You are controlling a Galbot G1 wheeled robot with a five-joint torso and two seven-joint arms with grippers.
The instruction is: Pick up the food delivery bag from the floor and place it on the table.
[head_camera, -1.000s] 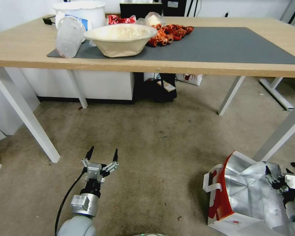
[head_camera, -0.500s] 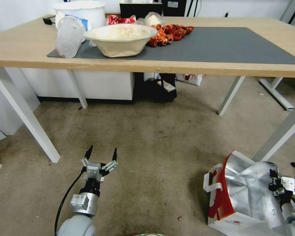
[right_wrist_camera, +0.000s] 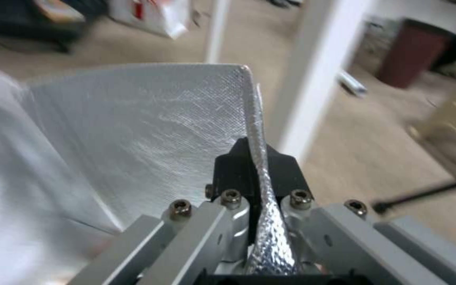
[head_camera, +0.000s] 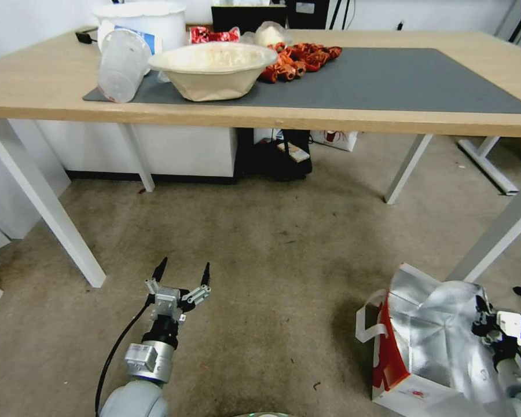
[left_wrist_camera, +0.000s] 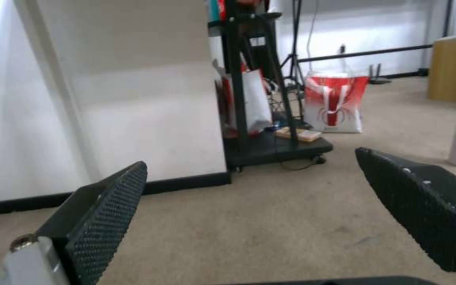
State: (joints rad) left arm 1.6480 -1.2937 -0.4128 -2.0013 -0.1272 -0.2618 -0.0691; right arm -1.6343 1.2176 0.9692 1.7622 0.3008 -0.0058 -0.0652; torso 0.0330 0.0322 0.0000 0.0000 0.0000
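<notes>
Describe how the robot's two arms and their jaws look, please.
The left arm is silver-grey metal with a rounded link, a black cable beside it, and slim black pointed jaws with textured pads. The right gripper has grey metal brackets with hex screws and black jaws.

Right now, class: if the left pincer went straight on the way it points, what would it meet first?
Probably bare carpet. The open left pincer points ahead toward the white wall panel under the table; nothing lies between, though depth is unclear.
</notes>
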